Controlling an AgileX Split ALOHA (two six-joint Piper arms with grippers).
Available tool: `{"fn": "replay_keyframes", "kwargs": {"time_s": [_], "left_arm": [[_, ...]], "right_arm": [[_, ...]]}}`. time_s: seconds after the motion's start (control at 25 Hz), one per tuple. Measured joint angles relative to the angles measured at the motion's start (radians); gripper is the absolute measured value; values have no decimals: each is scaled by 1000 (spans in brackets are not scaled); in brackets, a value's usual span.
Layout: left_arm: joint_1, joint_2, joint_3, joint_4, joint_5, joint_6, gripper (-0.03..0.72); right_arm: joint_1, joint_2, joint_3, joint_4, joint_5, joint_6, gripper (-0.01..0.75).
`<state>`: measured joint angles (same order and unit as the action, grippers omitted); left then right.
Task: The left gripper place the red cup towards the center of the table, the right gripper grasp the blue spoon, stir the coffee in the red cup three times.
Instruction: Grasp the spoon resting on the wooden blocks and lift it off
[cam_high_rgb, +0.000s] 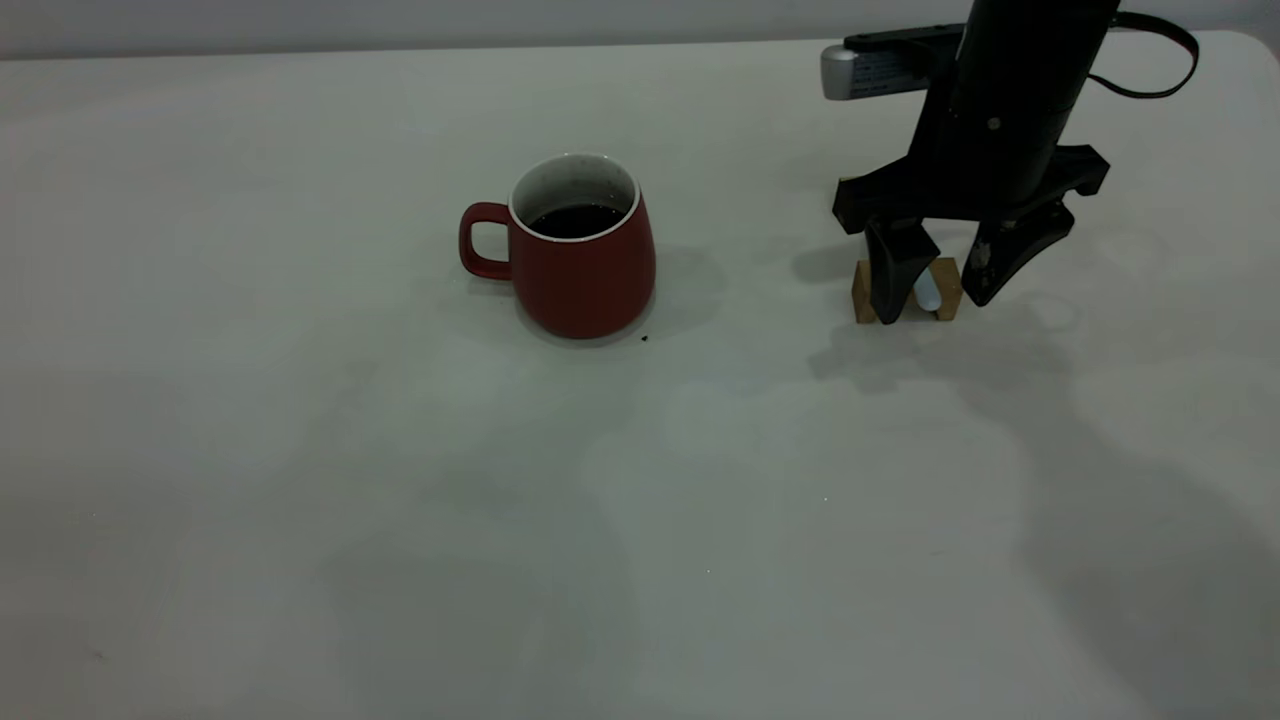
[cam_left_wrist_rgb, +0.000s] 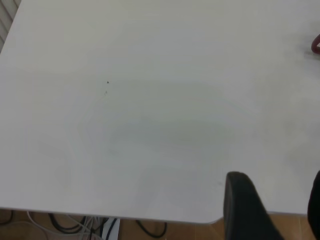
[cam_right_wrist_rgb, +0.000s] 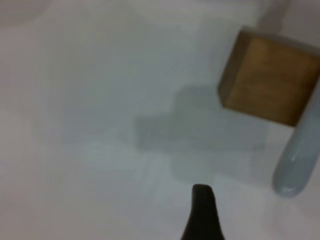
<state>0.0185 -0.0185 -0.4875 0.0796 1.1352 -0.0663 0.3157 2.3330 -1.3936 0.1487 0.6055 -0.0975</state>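
The red cup (cam_high_rgb: 575, 262) stands upright near the middle of the table (cam_high_rgb: 300, 500), handle pointing left, with dark coffee (cam_high_rgb: 575, 220) inside. A sliver of the red cup (cam_left_wrist_rgb: 316, 45) shows in the left wrist view. My right gripper (cam_high_rgb: 932, 307) hangs open at the far right, its fingers either side of the blue spoon (cam_high_rgb: 927, 290), whose pale handle end (cam_right_wrist_rgb: 295, 160) lies by a wooden block (cam_right_wrist_rgb: 270, 82). One right finger (cam_right_wrist_rgb: 202, 215) shows, apart from the handle. The spoon's bowl is hidden. My left gripper (cam_left_wrist_rgb: 280, 210) is open over the table's edge, away from the cup.
Two small wooden blocks (cam_high_rgb: 862, 292) (cam_high_rgb: 948, 288) flank the spoon handle under the right gripper. A tiny dark speck (cam_high_rgb: 644, 338) lies by the cup's base. Cables (cam_left_wrist_rgb: 75, 225) lie on the floor beyond the table edge.
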Motion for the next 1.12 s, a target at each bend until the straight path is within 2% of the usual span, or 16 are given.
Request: {"fn": "replay_keyframes", "kwargs": {"time_s": [0.2, 0.56, 0.8, 0.96, 1.12], "left_arm": [[0, 0, 0, 0, 0, 0, 382], [0, 0, 0, 0, 0, 0, 382], [0, 0, 0, 0, -1, 0, 382], [0, 0, 0, 0, -1, 0, 382], [0, 0, 0, 0, -1, 0, 382]], "right_arm": [[-25, 34, -35, -12, 16, 7, 643], [-29, 55, -43, -16, 2, 7, 626], [-29, 61, -43, -21, -30, 7, 586], [-29, 68, -43, -45, -37, 14, 500], [-29, 75, -43, -85, -36, 39, 338]]}}
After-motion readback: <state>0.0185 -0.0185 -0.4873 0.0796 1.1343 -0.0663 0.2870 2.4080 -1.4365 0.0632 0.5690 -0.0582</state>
